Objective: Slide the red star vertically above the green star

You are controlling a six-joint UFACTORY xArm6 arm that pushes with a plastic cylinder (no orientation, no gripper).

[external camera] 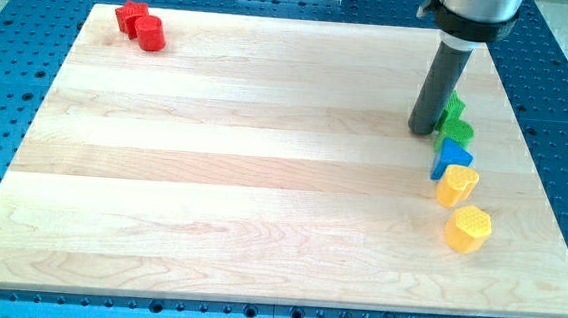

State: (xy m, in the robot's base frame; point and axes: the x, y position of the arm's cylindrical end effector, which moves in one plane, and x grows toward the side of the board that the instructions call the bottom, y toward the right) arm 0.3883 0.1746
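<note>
We are resting my tip (pixel 424 130) — a bare rod with nothing clamped — against the green star (pixel 457 128) near the board's (pixel 263 178) right edge, while the red star (pixel 129 15) is sitting at the top-left corner.

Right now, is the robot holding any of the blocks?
No, nothing is held. My tip is just a rod with no fingers; it stands on the board beside the green blocks, at their left in the view.
</note>
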